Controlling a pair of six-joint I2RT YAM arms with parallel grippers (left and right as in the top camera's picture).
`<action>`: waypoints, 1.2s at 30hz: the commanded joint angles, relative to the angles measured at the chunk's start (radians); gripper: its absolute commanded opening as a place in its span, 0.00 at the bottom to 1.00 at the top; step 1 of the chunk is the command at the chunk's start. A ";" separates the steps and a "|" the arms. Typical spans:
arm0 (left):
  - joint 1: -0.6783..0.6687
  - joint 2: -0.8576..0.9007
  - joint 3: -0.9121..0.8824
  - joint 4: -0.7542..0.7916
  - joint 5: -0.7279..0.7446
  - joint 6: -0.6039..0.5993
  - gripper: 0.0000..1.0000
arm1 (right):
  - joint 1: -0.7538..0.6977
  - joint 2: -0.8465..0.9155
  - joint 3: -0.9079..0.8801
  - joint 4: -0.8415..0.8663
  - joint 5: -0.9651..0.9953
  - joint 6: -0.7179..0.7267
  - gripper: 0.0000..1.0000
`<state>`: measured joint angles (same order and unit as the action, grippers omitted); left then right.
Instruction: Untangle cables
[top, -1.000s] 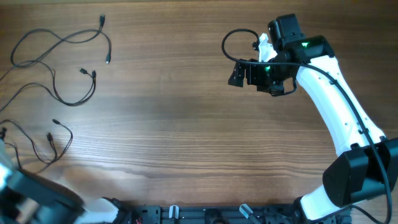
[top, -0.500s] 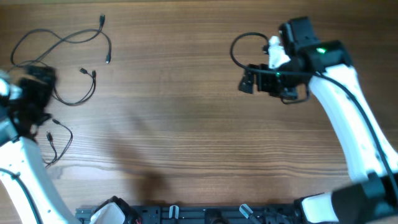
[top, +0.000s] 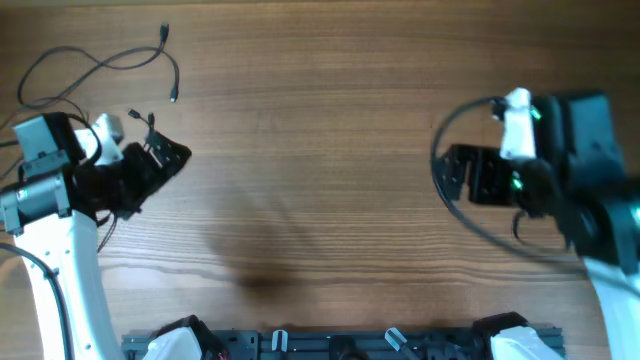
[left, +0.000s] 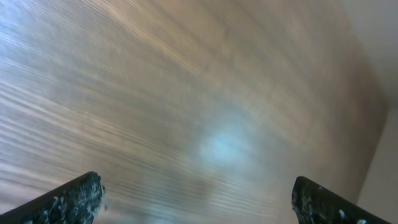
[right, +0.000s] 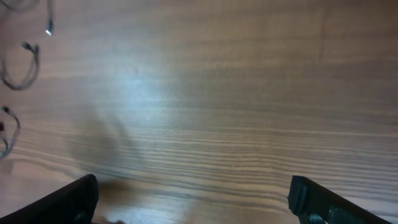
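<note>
Thin black cables (top: 100, 65) lie as loose wavy strands at the table's far left. One strand runs to a small plug (top: 165, 31). Two more plug ends (top: 134, 114) show just above my left gripper (top: 172, 157), whose arm hides the lower strands. That gripper is open and empty over the wood; the left wrist view shows only blurred table between its fingertips (left: 69, 200). My right gripper (top: 448, 176) hovers open at the right, far from the cables. In the right wrist view the cables (right: 28, 65) curl at the far upper left, well beyond the right gripper (right: 196, 199).
A thick black cable (top: 437, 190) from the right arm loops beside its gripper. The wooden table (top: 320, 120) stretches bare between the two arms. A dark rail (top: 330, 345) runs along the front edge.
My left arm has swung in from the lower left and now hangs over the lower cable strands. My right arm has pulled back from the top centre toward the right and nearer the front.
</note>
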<state>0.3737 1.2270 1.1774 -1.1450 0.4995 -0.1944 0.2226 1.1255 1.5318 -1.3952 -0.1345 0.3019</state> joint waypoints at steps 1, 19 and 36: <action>-0.035 -0.095 0.005 -0.044 0.020 0.069 1.00 | -0.001 -0.134 -0.036 0.004 0.070 0.013 1.00; -0.043 -1.014 0.005 -0.204 0.019 0.083 1.00 | -0.001 -0.474 -0.407 0.234 0.109 0.101 1.00; -0.043 -1.147 0.005 -0.215 0.019 0.083 1.00 | -0.001 -0.397 -0.408 0.253 0.109 0.101 1.00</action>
<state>0.3336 0.0872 1.1831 -1.3621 0.5114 -0.1318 0.2226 0.7155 1.1316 -1.1435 -0.0433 0.3927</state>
